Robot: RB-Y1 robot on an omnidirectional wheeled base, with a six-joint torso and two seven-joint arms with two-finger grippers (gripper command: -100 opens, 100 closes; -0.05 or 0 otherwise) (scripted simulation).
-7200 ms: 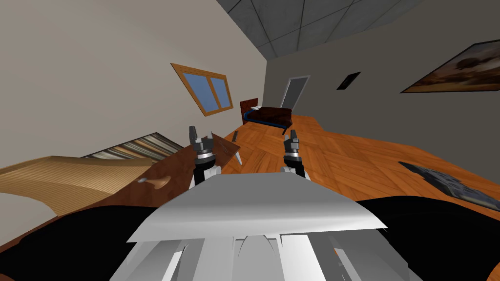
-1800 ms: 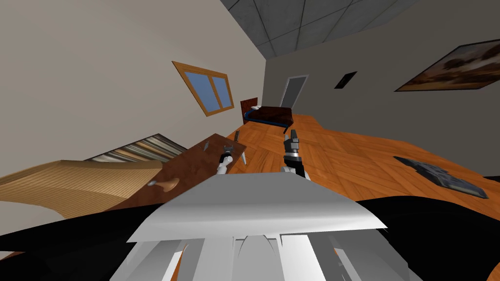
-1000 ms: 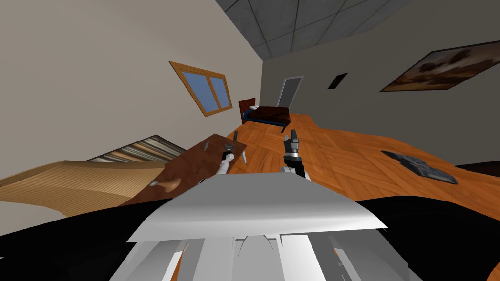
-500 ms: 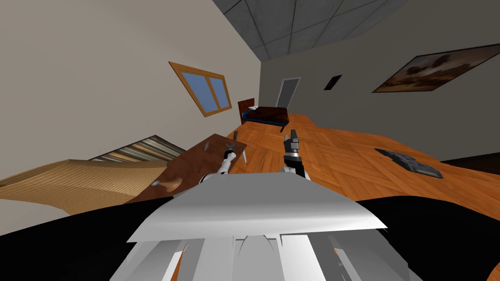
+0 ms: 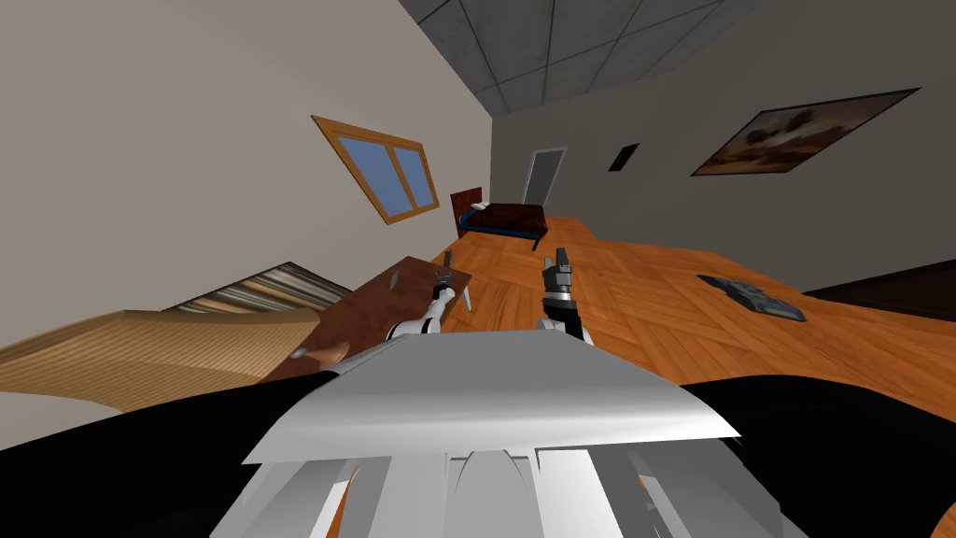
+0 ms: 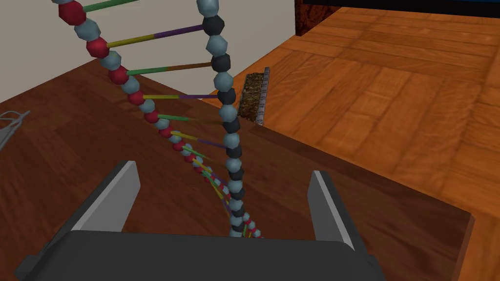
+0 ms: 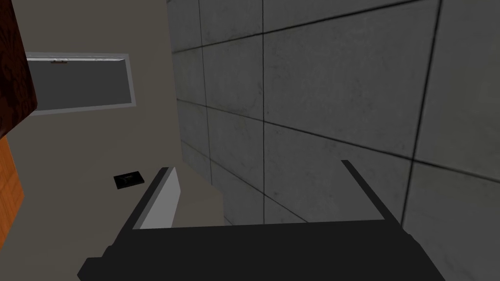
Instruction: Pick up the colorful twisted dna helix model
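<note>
The left gripper [image 6: 227, 200] was spread wide with the dna helix model [image 6: 228, 113] between its fingers, near the table's [image 6: 73, 146] far corner, and the model looked light, spindly and fragile, best pinched gently across both bead strands.

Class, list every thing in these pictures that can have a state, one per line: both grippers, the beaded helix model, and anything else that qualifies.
Left gripper: open, one finger on either side of the model.
Colourful twisted helix model of beads and rods: not gripped, touching neither finger, over the brown wooden table.
Right gripper: open, empty.
Wood-framed window: shut.
</note>
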